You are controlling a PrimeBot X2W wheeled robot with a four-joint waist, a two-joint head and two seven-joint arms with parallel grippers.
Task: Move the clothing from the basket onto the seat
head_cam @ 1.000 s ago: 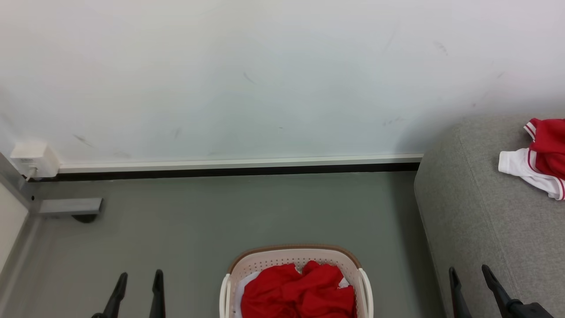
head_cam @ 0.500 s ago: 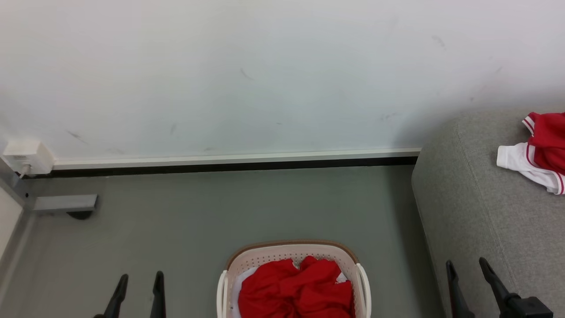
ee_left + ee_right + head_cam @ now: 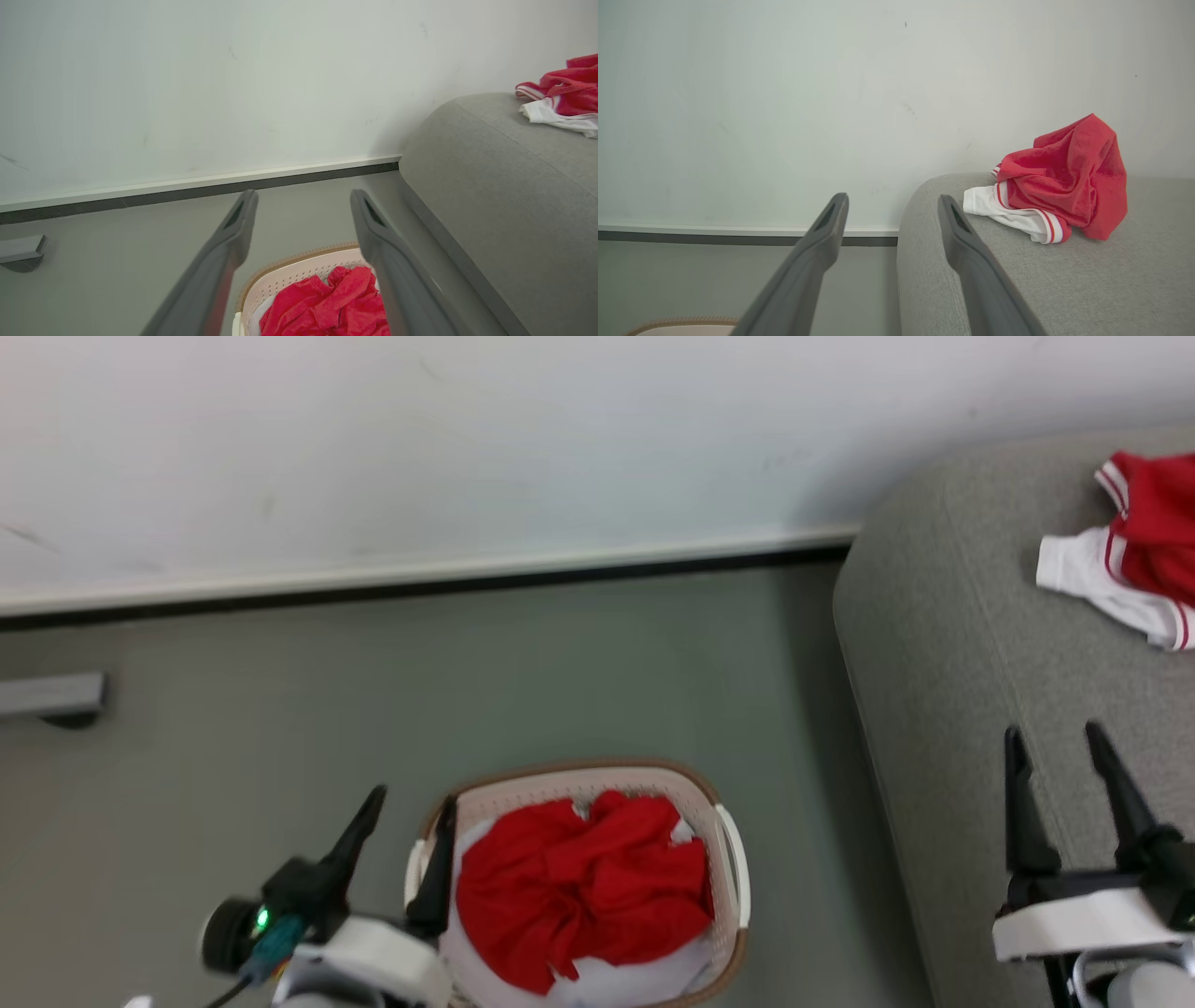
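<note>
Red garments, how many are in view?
2: a crumpled garment in the basket, and a white-trimmed garment on the sofa. Others may lie hidden under the basket's pile.

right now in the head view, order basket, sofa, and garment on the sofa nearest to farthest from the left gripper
From the left gripper:
1. basket, right beside it, lower middle.
2. sofa, off to the right.
3. garment on the sofa, far right, on top of the seat.
</note>
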